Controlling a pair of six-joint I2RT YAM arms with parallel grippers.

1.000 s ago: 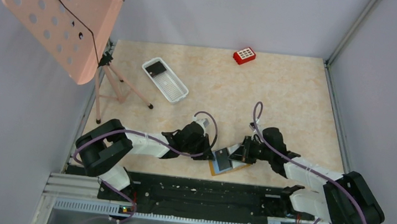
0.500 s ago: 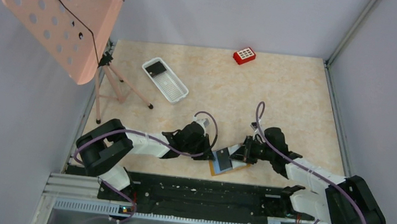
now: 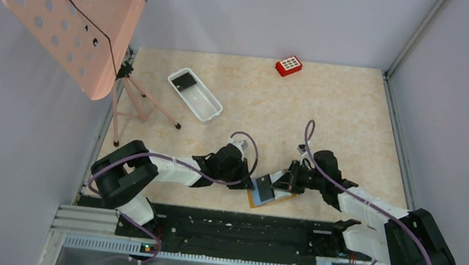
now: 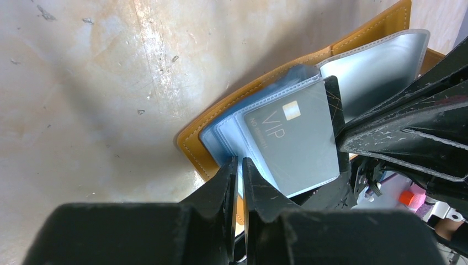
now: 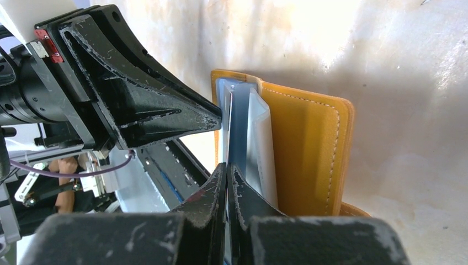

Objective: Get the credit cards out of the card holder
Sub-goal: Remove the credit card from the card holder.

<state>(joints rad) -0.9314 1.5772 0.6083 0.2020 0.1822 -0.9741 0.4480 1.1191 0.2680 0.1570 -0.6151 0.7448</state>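
The tan card holder (image 3: 269, 198) lies open near the table's front edge, between both grippers. In the left wrist view its cover (image 4: 190, 144) holds light blue sleeves, and a grey credit card (image 4: 301, 141) marked VIP sits in a clear sleeve. My left gripper (image 4: 239, 164) is shut on the edge of the blue sleeves. My right gripper (image 5: 227, 170) is shut on the edge of the sleeve page with the card, beside the raised tan cover (image 5: 303, 154). I cannot tell whether it grips the card itself. Another dark card (image 3: 186, 80) lies in the white mesh tray (image 3: 207, 108).
A pink perforated music stand (image 3: 67, 13) on a tripod stands at the back left. A small red block (image 3: 289, 65) sits at the far edge. The black rail (image 3: 235, 228) runs just in front of the holder. Both grippers' fingers almost meet over the holder.
Hardly anything: the right arm has shifted very slightly. Both grippers keep their hold on the holder's pages.
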